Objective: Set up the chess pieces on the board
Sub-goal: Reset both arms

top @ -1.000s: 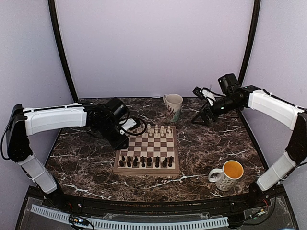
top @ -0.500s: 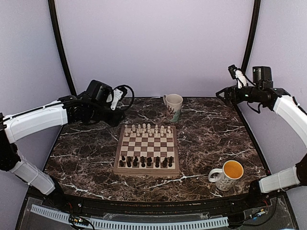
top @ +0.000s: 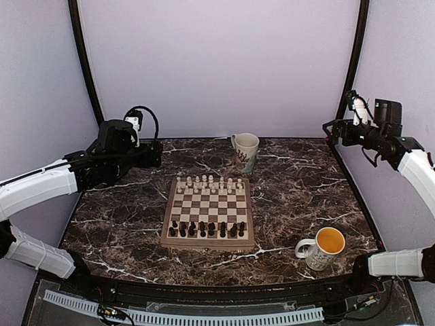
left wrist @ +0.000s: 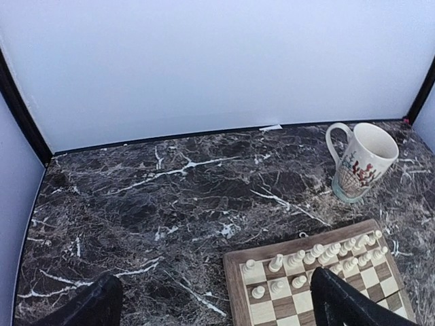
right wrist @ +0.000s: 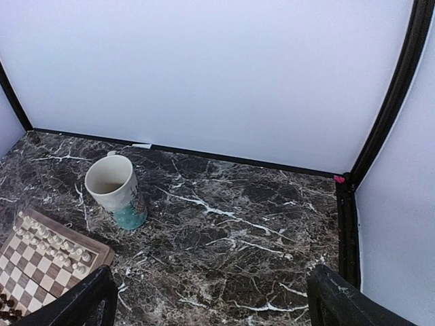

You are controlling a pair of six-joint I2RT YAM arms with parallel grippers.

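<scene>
Board [top: 208, 214]: lies flat at the middle of the marble tabletop [top: 122, 224], square to the near edge.

Cream-white pieces [top: 209, 183]: upright in ranks along the board's far side. Dark pieces [top: 207, 229]: upright in ranks along its near side. The middle squares show bare checkering.

Left gripper [left wrist: 216, 309]: we read it as spread wide, one finger at each lower corner of its wrist view, with only tabletop and the board's far-left corner between. It hangs raised over the table's far-left area, well apart from the board.

Right gripper [right wrist: 212, 307]: likewise wide, raised at the far-right corner near the black frame post [top: 350, 61].

Patterned mug [top: 246, 151]: upright, just beyond the board's far-right corner.

Orange-lined mug [top: 321, 248]: upright, near-right of the board.
</scene>
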